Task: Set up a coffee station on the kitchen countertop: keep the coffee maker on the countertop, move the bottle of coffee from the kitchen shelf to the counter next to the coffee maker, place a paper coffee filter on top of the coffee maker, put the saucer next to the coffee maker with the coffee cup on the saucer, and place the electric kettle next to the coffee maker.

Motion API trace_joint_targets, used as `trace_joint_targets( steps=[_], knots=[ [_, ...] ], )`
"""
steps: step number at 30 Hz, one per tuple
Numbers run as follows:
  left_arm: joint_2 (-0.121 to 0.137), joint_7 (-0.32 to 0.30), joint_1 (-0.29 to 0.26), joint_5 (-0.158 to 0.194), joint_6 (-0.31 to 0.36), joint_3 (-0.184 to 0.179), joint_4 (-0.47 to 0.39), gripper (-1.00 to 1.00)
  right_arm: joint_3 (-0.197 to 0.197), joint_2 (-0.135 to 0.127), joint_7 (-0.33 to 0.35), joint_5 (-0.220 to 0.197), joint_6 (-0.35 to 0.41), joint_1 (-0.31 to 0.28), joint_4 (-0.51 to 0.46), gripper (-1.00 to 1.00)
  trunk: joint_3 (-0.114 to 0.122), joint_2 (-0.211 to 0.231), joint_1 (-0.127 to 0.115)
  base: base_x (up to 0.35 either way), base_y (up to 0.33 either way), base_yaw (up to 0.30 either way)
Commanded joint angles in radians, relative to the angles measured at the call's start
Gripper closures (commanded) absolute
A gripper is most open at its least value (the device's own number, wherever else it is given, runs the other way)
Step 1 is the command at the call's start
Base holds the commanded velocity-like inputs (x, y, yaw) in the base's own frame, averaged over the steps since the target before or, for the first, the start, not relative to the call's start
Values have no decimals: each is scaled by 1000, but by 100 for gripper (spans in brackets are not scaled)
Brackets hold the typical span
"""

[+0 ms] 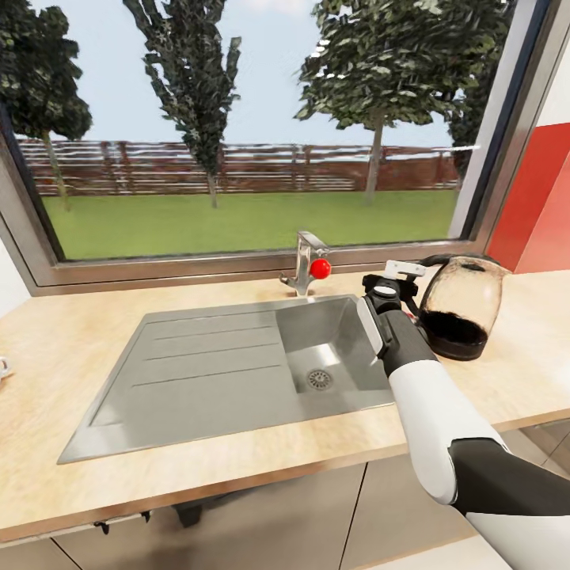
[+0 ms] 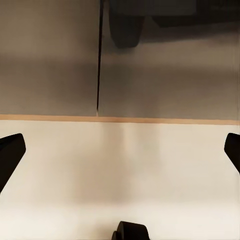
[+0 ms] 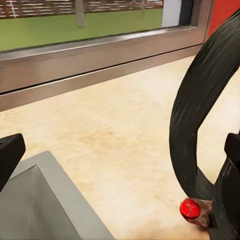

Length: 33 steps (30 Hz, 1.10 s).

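The electric kettle (image 1: 463,305), clear glass on a black base, stands on the kitchen countertop (image 1: 63,348) to the right of the sink. My right gripper (image 1: 406,275) is at its black loop handle (image 3: 200,105). In the right wrist view this gripper (image 3: 121,150) is open, and the handle with its red switch (image 3: 190,209) lies between the fingers, close to one fingertip (image 3: 233,150). My left gripper (image 2: 120,150) is open with nothing in it, below counter height in front of the grey cabinet fronts (image 2: 50,60).
The steel sink (image 1: 206,364) with drainboard fills the counter's middle, with a faucet (image 1: 305,265) and red knob behind it. A window sill runs along the back. A sliver of something white (image 1: 2,368) shows at the left edge. A red wall panel (image 1: 542,206) is behind the kettle.
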Motion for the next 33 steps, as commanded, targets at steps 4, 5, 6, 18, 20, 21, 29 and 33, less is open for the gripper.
trace_joint_targets(
  steps=[4, 5, 6, 18, 20, 21, 29, 33],
  knots=[
    [1, -4, 0, 10, -1, -3, 0, -100, -1, 1, -2, 1, 6, -1, -1, -100, -1, 0, 0, 10, 0, 0],
    [1, -4, 0, 10, -1, -3, 0, -100, -1, 0, -2, 1, 6, -1, -1, -100, -1, 0, 0, 5, 0, 0],
    [1, -4, 0, 10, -1, -3, 0, -100, -1, 0, -2, 1, 6, -1, -1, -100, -1, 0, 0, 3, 0, 0],
    [1, -4, 0, 10, 0, -3, 0, -100, -1, 0, -51, 1, 7, -1, -1, -100, -1, 0, 0, 1, 0, 0],
    [1, -4, 0, 10, 0, -3, -1, -100, -1, 0, -53, 0, 8, -1, -1, -100, -1, 0, 0, 0, 0, 0],
    [1, -4, 0, 10, 0, -3, -1, -100, -1, 0, -53, 1, 7, -1, -1, -100, -1, 0, 0, 0, 0, 0],
    [1, -4, 0, 10, -1, -3, -1, -100, -1, 0, -54, 1, 8, -1, -1, -100, -1, 0, 0, 42, 0, 0],
    [1, -4, 0, 10, -1, -3, -1, -100, -1, 0, -53, 1, 8, -1, -1, -100, -1, 0, 0, 40, 0, 0]
  ],
)
